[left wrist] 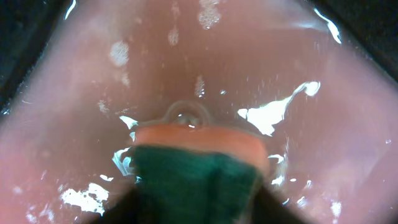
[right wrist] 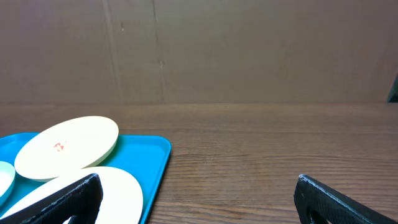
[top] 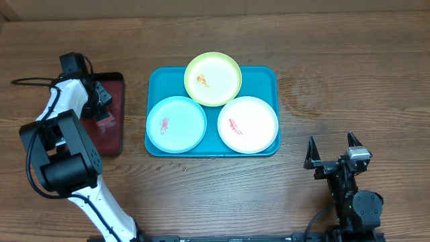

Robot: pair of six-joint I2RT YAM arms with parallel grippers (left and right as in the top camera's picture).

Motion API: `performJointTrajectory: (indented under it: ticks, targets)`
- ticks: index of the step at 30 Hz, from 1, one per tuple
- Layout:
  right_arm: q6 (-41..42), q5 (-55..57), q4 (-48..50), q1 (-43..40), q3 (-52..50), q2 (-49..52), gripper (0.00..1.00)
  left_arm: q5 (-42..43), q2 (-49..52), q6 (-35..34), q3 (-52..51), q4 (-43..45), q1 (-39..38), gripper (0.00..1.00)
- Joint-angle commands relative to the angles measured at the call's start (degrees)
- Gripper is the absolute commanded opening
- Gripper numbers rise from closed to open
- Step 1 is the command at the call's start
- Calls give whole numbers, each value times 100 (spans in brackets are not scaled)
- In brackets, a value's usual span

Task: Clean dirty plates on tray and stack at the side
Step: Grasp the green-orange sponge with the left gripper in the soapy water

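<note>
- Overhead view: the three plates are laid on the turquoise tray (top: 265, 75) at mid-table, each marked with a red smear. The pale blue plate (top: 177, 124) and the white plate (top: 248, 124) are set side by side at the near edge. The yellow-green plate (top: 213, 78) is placed behind them and overhangs the far rim. Nothing is stacked at the side yet.
- The left gripper (top: 101, 111) is lowered over the dark red tray (top: 114, 84), well apart from the plates, probably so that the cleaning tool can be wetted first. The right gripper (top: 331, 149) is parked at the near right, its fingers spread, with nothing held.
- Left wrist view: a sponge (left wrist: 199, 162), orange with a green scouring face, is clamped between the dark fingers and pressed onto the red surface, which is covered with a glistening wet film and small bubbles.
- Right wrist view: the two fingers are seen wide apart at the lower corners, and the yellow-green plate appears tilted above the white one.
- The table (top: 336, 67) is brown wood grain, bare on the right. A plain brown panel (right wrist: 249, 50) is set behind it.
</note>
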Motion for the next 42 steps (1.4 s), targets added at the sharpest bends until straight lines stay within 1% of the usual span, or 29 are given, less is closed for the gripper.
performJointTrajectory:
  ticks: [1,3,4,5,6,7,13,14,15,16,17,18,19,20,21,24,25,26,27,28,30,33,37,38,40,42]
  targets:
    - [-4,-7,37,37,-59,-50,100,-251,144,11,-87,15,37,4]
    - [-4,-4,37,37,-59,-50,100,-249,144,11,-87,4,37,6]
    - [-4,-7,37,37,-59,-52,100,-245,144,9,-90,-22,35,19]
    - [-4,-4,37,37,-59,-52,100,-240,144,9,-87,-59,35,47]
    - [-4,-7,37,37,-59,-50,100,-210,144,9,-87,-129,35,79]
    - [-4,-7,37,37,-59,-50,100,-177,144,7,-87,-214,35,100]
    - [-4,-4,37,37,-59,-50,100,20,144,7,-87,-664,24,99]
    - [-4,-4,37,37,-59,-52,100,116,144,4,-87,-765,24,88]
    - [-4,-4,37,37,-59,-50,100,219,144,4,-87,-848,24,73]
    - [-4,-7,37,37,-59,-50,100,328,144,7,-87,-929,24,64]
    - [-4,-4,37,37,-59,-50,100,479,144,4,-87,-1029,24,49]
    - [-4,-7,37,37,-59,-50,100,590,144,4,-87,-1088,24,37]
    - [-4,-4,37,37,-59,-50,100,693,144,7,-87,-1137,24,27]
    - [-4,-7,37,37,-59,-50,100,774,144,4,-87,-1200,24,14]
    - [-4,-4,37,37,-59,-50,100,831,144,4,-87,-1237,24,4]
    - [-4,-4,37,37,-59,-52,100,841,144,7,-87,-1239,26,4]
    - [-4,-4,37,37,-59,-50,100,815,144,9,-87,-1198,26,12]
    - [-4,-4,37,37,-59,-50,100,798,144,7,-87,-1119,26,35]
    - [-4,-4,37,37,-59,-50,100,798,144,7,-87,-1014,26,82]
    - [-4,-7,37,37,-59,-50,100,789,144,9,-87,-863,31,100]
    - [-4,-4,37,37,-59,-52,100,640,144,9,-87,-597,31,100]
    - [-4,-4,37,37,-59,-50,100,201,144,9,-87,-236,31,100]
    - [-4,-4,37,37,-59,-50,100,-219,149,68,-90,39,31,100]
    - [-4,-4,37,37,-59,-50,100,-256,149,136,-90,85,31,97]
    - [-4,-4,37,37,-59,-50,100,-251,149,273,-90,138,31,66]
    - [-4,-7,37,37,-59,-50,100,-249,151,365,-90,131,31,22]
